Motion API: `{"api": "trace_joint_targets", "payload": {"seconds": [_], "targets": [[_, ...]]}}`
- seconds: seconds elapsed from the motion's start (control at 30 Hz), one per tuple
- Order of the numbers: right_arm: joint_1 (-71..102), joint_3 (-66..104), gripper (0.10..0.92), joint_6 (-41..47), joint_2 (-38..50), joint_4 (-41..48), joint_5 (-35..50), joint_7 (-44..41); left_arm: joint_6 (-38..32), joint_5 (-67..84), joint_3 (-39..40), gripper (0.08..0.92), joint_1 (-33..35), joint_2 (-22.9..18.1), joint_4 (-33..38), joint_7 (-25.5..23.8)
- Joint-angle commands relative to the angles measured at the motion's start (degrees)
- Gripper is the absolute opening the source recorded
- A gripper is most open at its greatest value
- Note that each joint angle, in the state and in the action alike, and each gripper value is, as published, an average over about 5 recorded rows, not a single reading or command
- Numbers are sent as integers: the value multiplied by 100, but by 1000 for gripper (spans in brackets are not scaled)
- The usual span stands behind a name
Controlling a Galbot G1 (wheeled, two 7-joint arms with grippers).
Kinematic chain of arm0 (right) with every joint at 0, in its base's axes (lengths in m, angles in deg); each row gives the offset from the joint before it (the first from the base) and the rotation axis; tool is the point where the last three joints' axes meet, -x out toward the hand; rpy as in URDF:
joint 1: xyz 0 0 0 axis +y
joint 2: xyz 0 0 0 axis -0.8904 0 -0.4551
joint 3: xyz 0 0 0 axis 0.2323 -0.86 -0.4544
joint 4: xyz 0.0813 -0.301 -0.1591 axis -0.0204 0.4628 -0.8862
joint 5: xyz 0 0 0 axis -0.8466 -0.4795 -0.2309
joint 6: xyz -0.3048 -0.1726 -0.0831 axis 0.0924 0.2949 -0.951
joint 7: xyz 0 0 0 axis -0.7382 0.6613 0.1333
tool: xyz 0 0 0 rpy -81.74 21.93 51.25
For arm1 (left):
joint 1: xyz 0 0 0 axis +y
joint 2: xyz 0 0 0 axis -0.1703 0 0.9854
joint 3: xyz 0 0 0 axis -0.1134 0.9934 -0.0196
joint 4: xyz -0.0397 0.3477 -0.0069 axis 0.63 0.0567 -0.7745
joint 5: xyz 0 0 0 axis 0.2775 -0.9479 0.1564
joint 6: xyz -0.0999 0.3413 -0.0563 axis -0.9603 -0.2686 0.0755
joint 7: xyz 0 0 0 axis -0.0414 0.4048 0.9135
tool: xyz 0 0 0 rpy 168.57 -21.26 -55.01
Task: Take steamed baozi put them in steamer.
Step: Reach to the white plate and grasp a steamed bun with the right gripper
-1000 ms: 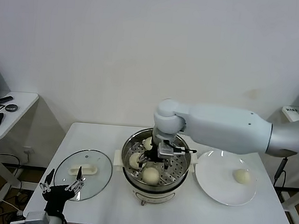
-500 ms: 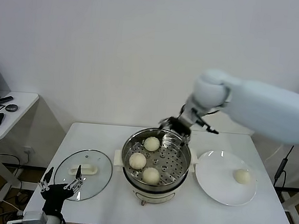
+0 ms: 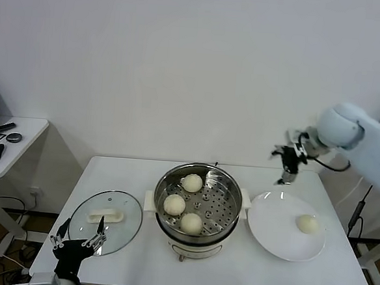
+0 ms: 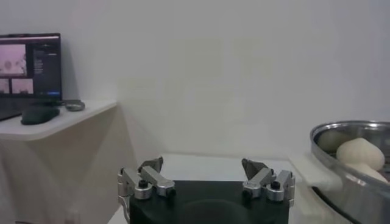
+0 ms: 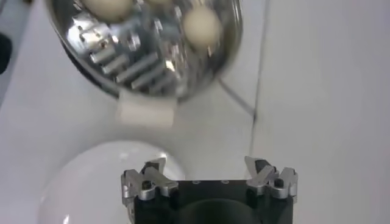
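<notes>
One baozi left on the plate, three already in the steamer.

We judge the last baozi point(image 3: 307, 223), at 3 o'clock on the plate point(image 3: 268, 233), soft and light: grip its sides gently. Right end effector point(image 3: 287, 163) hangs above, jaws apart, empty; left end effector point(image 3: 77, 240) parked, jaws apart; steamer point(image 3: 198, 215) mid-bench.

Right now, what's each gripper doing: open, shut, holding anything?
Left gripper: open, empty, parked raised by the glass lid.
Right gripper: open, empty, raised behind the white plate.
</notes>
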Motion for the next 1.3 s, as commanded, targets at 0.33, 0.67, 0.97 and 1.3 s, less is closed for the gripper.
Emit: {"api": "trace_joint_targets", "payload": {"seconds": [0.33,0.67,0.97,1.3], "targets": [[2344,2027,823,-1379,-408,1813,-2285,-614,1,-57,-126,823,245,-44,26,5],[2693,2285,823,-2180,-527,2253,-2723,-334,4,-93,-91,823,284,-43,-5,4],[2863,2388,823,-2373,-645,2352,-2816,-48,-3,-101,-76,823,329,-42,-23,17],[2856,2398,823,-2433,-698,2446,-3098,252,-8,-119,-51,823,315,-71,-42,19]]}}
